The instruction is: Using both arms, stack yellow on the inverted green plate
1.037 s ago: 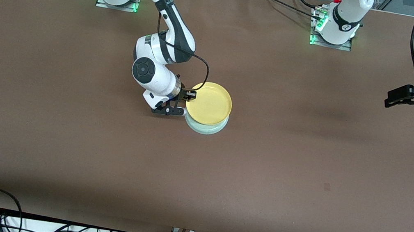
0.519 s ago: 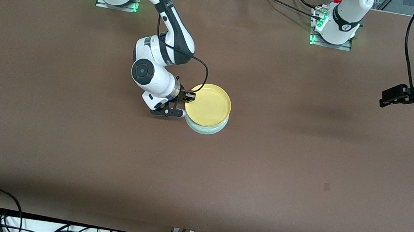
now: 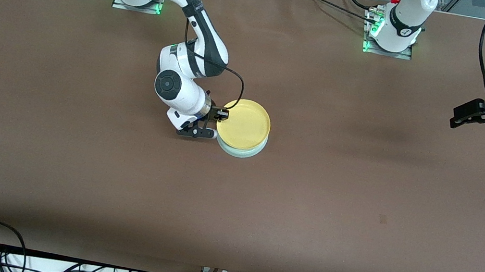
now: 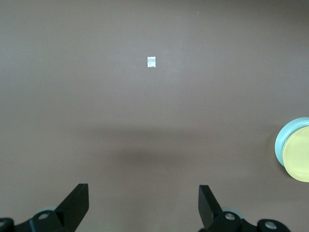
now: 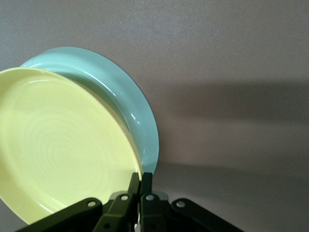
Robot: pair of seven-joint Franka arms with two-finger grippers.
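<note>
With the round bright yellow plastic plate (image 3: 244,124) already lying over the round pale mint-green plastic plate (image 3: 240,150) near the middle of the brown table (image 3: 359,198), the job looks to be at its placing step, close to done. The green plate sits on the table and peeks out as a crescent on the side nearer the front camera, so the two are not quite concentric. The right gripper (image 3: 222,114) has its fingers pinched together on the yellow plate's rim at the edge toward the right arm's end of the table; the right wrist view shows the same pinch (image 5: 140,186). That arm reaches down from its base with its wrist bent low beside the stack. My guess is the next move calls for letting go of the rim and backing away without dragging the yellow plate off. The left gripper (image 3: 464,116) waits over bare table at the left arm's end, well apart, fingers spread wide (image 4: 143,205) and holding nothing.
</note>
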